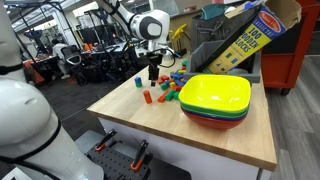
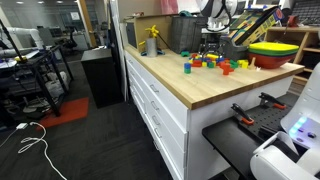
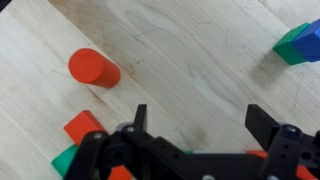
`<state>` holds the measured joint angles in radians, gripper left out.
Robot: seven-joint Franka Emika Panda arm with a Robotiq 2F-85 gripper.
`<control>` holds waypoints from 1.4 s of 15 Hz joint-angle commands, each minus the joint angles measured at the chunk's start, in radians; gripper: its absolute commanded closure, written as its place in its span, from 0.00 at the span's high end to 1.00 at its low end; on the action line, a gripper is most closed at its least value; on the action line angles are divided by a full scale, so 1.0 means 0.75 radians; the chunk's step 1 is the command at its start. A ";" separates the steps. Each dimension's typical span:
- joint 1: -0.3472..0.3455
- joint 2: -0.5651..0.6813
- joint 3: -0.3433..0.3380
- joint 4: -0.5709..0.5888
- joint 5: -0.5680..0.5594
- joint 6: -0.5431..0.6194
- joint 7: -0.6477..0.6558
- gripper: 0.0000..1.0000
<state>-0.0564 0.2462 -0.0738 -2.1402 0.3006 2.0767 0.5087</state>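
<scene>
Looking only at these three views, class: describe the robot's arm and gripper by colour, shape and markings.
The arm is glossy white, built of rounded segments, with a dark round disc on its wrist joint. The gripper is black and blocky, with two flat, straight fingers. No lettering is legible on either.

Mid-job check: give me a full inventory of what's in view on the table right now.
table: one, light wood top.
bowls: one stack, yellow on top with green and red below, at the table's edge beside the blocks.
block box: one, yellow with blue lettering, tilted behind the bowls.
loose blocks: many, red, blue, green and yellow, scattered mid-table.
red cylinder: one, red, on bare wood, apart from the fingers.
gripper: one, black, above the blocks, fingers open, holding nothing.
</scene>
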 commanded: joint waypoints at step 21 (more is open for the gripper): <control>-0.008 -0.019 -0.012 -0.179 -0.026 0.567 -0.235 1.00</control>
<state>-0.0574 0.2526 -0.0821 -2.2359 0.2895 2.4380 0.3968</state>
